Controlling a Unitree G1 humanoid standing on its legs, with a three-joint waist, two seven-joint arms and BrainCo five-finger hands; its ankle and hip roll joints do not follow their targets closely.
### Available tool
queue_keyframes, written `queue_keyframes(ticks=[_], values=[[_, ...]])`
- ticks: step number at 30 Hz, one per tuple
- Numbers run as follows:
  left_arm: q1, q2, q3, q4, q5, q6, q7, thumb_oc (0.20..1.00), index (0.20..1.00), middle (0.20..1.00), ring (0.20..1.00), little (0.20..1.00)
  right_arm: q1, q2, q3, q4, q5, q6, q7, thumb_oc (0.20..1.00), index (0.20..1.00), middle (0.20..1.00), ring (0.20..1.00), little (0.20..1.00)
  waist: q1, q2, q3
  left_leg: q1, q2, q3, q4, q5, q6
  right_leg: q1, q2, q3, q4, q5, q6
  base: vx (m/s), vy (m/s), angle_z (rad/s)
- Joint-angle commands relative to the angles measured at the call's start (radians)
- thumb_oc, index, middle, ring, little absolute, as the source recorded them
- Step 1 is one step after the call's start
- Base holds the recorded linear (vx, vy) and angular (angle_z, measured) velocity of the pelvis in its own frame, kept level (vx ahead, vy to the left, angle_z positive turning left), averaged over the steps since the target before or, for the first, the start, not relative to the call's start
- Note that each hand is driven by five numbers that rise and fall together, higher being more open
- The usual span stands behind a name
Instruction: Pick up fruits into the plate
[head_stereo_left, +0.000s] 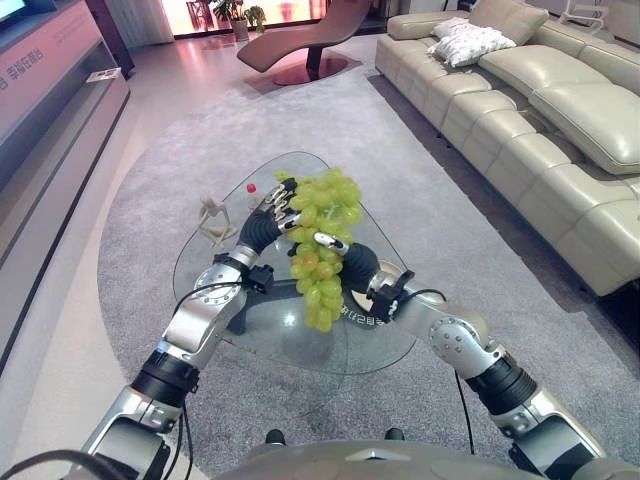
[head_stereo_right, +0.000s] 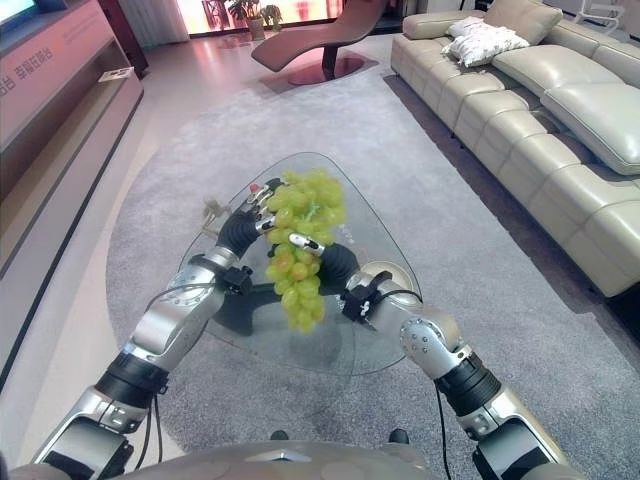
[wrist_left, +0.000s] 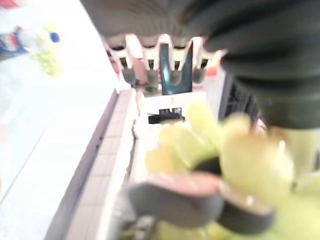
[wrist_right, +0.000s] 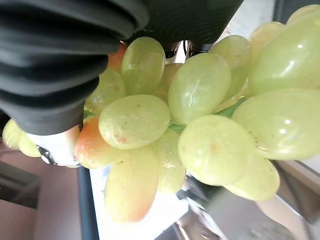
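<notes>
Reaching in from the near edge, both silver-grey arms meet over the middle of the glass counter (head_stereo_left: 385, 350), a rounded-triangle top whose near rim curves just below the forearms and whose far tip points toward the lounge chair (head_stereo_left: 305, 40). Grey carpet (head_stereo_left: 420, 200) lies open all around the counter, with the cream sofa (head_stereo_left: 540, 110) well apart on the right and a low cabinet (head_stereo_left: 50, 110) along the left. Held up above the glass, the bunch of green grapes (head_stereo_left: 322, 240) hangs with its long axis near vertical, the broad head at the far, upper end and the narrow tail pointing down toward the robot. The left hand (head_stereo_left: 278, 212) has its fingers spread open beside the upper part of the bunch, its dark wrist angled up from the lower left. The right hand (head_stereo_left: 335, 246) clasps the middle of the bunch from the right, grapes pressed close against its dark cover. Beyond the left hand, a small pale figurine (head_stereo_left: 213, 220) and a small bottle (head_stereo_left: 251, 194) stand on the counter's far left part.
</notes>
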Motion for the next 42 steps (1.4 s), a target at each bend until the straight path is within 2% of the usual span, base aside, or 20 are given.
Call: queue_keyframes(ticks=[1,7,10,13,17,18,20,21,24,28,30,31,33,37,42], values=[[-0.017,0.041,0.026,0.055,-0.025,-0.092,-0.075,1.0,1.0,1.0,1.0,1.0,-0.068,0.046,-0.131,-0.09,0.043,-0.111,0.044,0.2,0.2,0.2,0.2,0.2,0.006,-0.035,0.043,0.029,-0.001,0.069,0.033,-0.133,0.004,0.048,-0.041,-0.087,0.041,-0.104,0.015,0.0,0.0,0.0],[0.058,0.021,0.03,0.138,-0.063,-0.145,-0.128,1.0,1.0,1.0,1.0,1.0,-0.011,0.042,-0.175,-0.066,0.055,-0.129,0.048,0.2,0.2,0.2,0.2,0.2,-0.001,-0.037,0.051,0.028,0.005,0.087,0.027,-0.128,0.004,0.042,-0.04,-0.091,0.041,-0.101,0.015,0.0,0.0,0.0],[0.102,0.005,0.037,0.239,-0.074,-0.198,-0.141,1.0,1.0,1.0,1.0,1.0,0.016,0.034,-0.204,-0.025,0.05,-0.141,0.038,0.2,0.2,0.2,0.2,0.2,-0.007,-0.038,0.06,0.021,0.013,0.112,0.026,-0.121,0.002,0.034,-0.042,-0.103,0.041,-0.097,0.016,0.0,0.0,0.0],[0.129,-0.01,0.05,0.339,-0.059,-0.231,-0.122,1.0,1.0,1.0,1.0,1.0,0.033,0.026,-0.236,0.033,0.039,-0.144,0.025,0.2,0.2,0.2,0.2,0.2,-0.009,-0.038,0.069,0.015,0.016,0.126,0.027,-0.116,0.0,0.026,-0.043,-0.112,0.044,-0.096,0.017,0.0,-0.001,0.05],[0.142,-0.029,0.066,0.465,-0.044,-0.241,-0.058,1.0,1.0,1.0,1.0,1.0,0.045,0.011,-0.266,0.13,-0.003,-0.16,0.008,0.2,0.2,0.2,0.2,0.2,-0.009,-0.037,0.09,-0.008,0.015,0.131,0.031,-0.11,-0.001,0.004,-0.045,-0.116,0.054,-0.097,0.016,-0.05,-0.007,0.08],[0.128,-0.037,0.072,0.525,-0.04,-0.24,-0.012,1.0,1.0,1.0,1.0,1.0,0.029,0.002,-0.276,0.187,-0.065,-0.178,0.003,0.2,0.2,0.2,0.2,0.2,-0.007,-0.036,0.111,-0.029,0.01,0.123,0.033,-0.108,0.001,-0.015,-0.046,-0.116,0.062,-0.099,0.015,-0.21,-0.003,0.08],[0.114,-0.043,0.078,0.564,-0.033,-0.238,0.018,1.0,1.0,1.0,1.0,1.0,0.008,-0.006,-0.278,0.232,-0.074,-0.179,0.005,0.2,0.2,0.2,0.2,0.2,-0.005,-0.035,0.134,-0.049,0.007,0.119,0.034,-0.102,0.001,-0.034,-0.048,-0.119,0.072,-0.1,0.014,-0.2,0.002,0.07],[0.097,-0.045,0.083,0.606,-0.03,-0.235,0.052,1.0,1.0,1.0,1.0,1.0,-0.023,-0.014,-0.284,0.286,-0.093,-0.186,-0.001,0.2,0.2,0.2,0.2,0.2,0.0,-0.034,0.167,-0.074,0.006,0.112,0.035,-0.094,0.0,-0.056,-0.048,-0.123,0.085,-0.103,0.011,-0.17,-0.004,0.12],[0.067,-0.046,0.089,0.664,-0.015,-0.224,0.109,1.0,1.0,1.0,1.0,1.0,-0.076,-0.028,-0.279,0.37,-0.093,-0.214,-0.025,0.2,0.2,0.2,0.2,0.2,0.014,-0.035,0.226,-0.116,-0.003,0.09,0.039,-0.084,0.003,-0.095,-0.043,-0.123,0.109,-0.11,0.005,-0.18,-0.036,0.15],[0.061,-0.057,0.109,0.761,0.038,-0.219,0.163,1.0,1.0,1.0,1.0,1.0,-0.124,-0.056,-0.299,0.492,-0.09,-0.269,-0.011,0.2,0.2,0.2,0.2,0.2,0.043,-0.03,0.294,-0.166,-0.026,0.056,0.031,-0.075,0.009,-0.132,-0.028,-0.133,0.122,-0.119,-0.008,-0.07,-0.063,0.12],[0.065,-0.049,0.113,0.8,0.052,-0.223,0.172,1.0,1.0,1.0,1.0,1.0,-0.163,-0.068,-0.296,0.529,-0.09,-0.326,-0.014,0.2,0.2,0.2,0.2,0.2,0.055,-0.024,0.333,-0.207,-0.045,0.028,0.048,-0.079,0.013,-0.17,-0.018,-0.117,0.129,-0.119,-0.016,-0.1,-0.044,0.08],[0.065,-0.049,0.113,0.8,0.052,-0.223,0.172,1.0,1.0,1.0,1.0,1.0,-0.163,-0.068,-0.296,0.529,-0.09,-0.326,-0.014,0.2,0.2,0.2,0.2,0.2,0.055,-0.024,0.333,-0.207,-0.045,0.028,0.048,-0.079,0.013,-0.17,-0.018,-0.117,0.129,-0.119,-0.016,-0.13,-0.021,0.12],[0.067,-0.05,0.12,0.844,0.068,-0.24,0.171,1.0,1.0,1.0,1.0,1.0,-0.21,-0.094,-0.315,0.583,-0.079,-0.35,0.0,0.2,0.2,0.2,0.2,0.2,0.064,-0.016,0.372,-0.254,-0.06,0.02,0.087,-0.085,0.014,-0.205,-0.016,-0.112,0.136,-0.115,-0.023,-0.1,0.002,0.09],[0.086,-0.059,0.118,0.912,0.093,-0.279,0.162,1.0,1.0,1.0,1.0,1.0,-0.302,-0.159,-0.361,0.75,-0.083,-0.366,0.034,0.2,0.2,0.2,0.2,0.2,0.083,0.017,0.446,-0.335,-0.094,0.003,0.168,-0.1,0.017,-0.259,-0.018,-0.106,0.171,-0.122,-0.037,-0.05,0.024,0.04],[0.095,-0.053,0.099,0.948,0.111,-0.317,0.176,1.0,1.0,1.0,1.0,1.0,-0.372,-0.211,-0.369,0.864,-0.109,-0.394,0.04,0.2,0.2,0.2,0.2,0.2,0.092,0.04,0.447,-0.432,-0.119,0.007,0.215,-0.105,0.027,-0.37,-0.032,-0.11,0.224,-0.122,-0.036,-0.01,0.028,0.08]])
